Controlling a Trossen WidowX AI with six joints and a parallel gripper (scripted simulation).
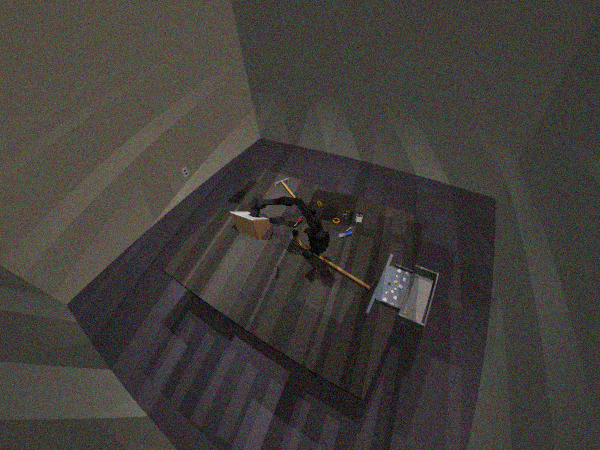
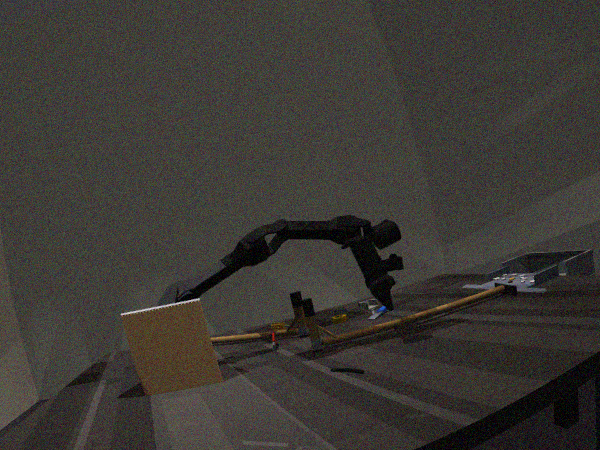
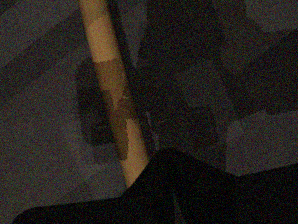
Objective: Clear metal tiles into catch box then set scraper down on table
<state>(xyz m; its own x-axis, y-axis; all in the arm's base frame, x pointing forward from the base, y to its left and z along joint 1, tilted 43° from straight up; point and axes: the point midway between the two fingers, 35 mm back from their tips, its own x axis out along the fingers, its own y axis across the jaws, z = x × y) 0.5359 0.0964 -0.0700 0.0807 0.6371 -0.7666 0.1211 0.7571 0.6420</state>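
The long scraper [image 1: 345, 273] [image 2: 435, 312] [image 3: 102, 37] lies with its wooden handle slanting across the table. Its dark far end is at the near edge of the steel bench plate [image 1: 381, 290]. Several small metal tiles [image 1: 395, 281] [image 2: 511, 278] are spread on the plate. The catch box [image 1: 438, 287] [image 2: 545, 274] adjoins the plate's far end. My gripper [image 2: 390, 306] is shut, with nothing seen between its fingers, and points down above the handle. In the wrist view the handle passes behind the dark fingers, whose tips hide its lower part.
Two black-topped posts [image 2: 308, 307] stand by the handle's near end. A wooden block [image 1: 255, 228] [image 2: 172, 347] stands near the arm's base. A T-headed tool [image 1: 287, 189], a red-handled tool [image 1: 299, 221], a blue-handled tool [image 1: 346, 233] and a yellow ring [image 1: 336, 220] lie behind.
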